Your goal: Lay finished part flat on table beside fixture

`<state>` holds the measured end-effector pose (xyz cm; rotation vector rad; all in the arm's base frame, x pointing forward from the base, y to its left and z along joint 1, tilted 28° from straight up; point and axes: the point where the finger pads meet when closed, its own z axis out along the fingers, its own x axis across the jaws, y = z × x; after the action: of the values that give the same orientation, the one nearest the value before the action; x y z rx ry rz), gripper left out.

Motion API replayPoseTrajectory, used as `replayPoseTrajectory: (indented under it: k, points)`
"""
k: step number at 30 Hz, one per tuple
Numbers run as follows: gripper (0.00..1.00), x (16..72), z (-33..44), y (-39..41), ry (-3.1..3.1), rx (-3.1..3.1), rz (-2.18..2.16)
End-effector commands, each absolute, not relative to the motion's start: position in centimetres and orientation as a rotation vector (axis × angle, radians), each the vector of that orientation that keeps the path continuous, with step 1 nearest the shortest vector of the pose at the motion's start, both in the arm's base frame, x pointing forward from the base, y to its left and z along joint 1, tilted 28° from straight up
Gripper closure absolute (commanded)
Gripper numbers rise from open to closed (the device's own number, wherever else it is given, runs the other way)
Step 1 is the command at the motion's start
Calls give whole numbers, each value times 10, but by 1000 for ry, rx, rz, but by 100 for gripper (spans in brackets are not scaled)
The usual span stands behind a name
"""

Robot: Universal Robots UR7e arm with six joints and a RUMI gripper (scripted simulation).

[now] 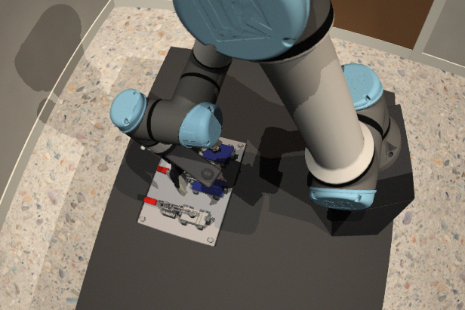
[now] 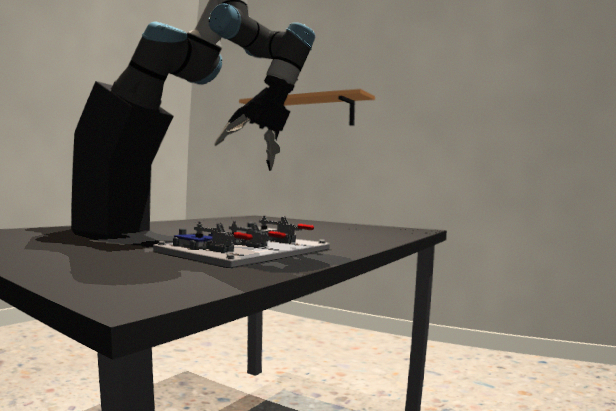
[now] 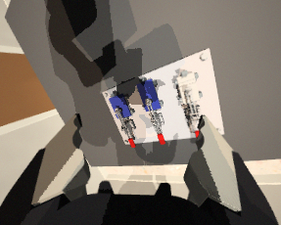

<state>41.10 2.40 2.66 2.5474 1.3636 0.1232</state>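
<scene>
A light grey fixture plate (image 1: 189,191) lies on the dark table and carries three toggle clamps with red handles. Two blue blanks (image 3: 119,104) (image 3: 150,93) sit clamped in two stations. The third station holds the pale grey finished part (image 3: 187,85), which also shows in the top view (image 1: 196,219). My gripper (image 2: 247,141) hangs high above the plate, fingers spread wide and empty. In the wrist view both fingers frame the plate from far above.
The arm's black pedestal (image 2: 112,164) stands on the table behind the plate. A wooden wall shelf (image 2: 320,97) sits behind the gripper. Bare table lies around the plate, with the table edge (image 2: 280,294) in front.
</scene>
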Motion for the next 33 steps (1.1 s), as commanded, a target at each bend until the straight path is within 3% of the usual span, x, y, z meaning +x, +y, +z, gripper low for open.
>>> replayPoseTrajectory:
  k: [1,33]
  points:
    - [0,412,27,25,1312,2570,135]
    - [0,415,25,37,920,2759,247]
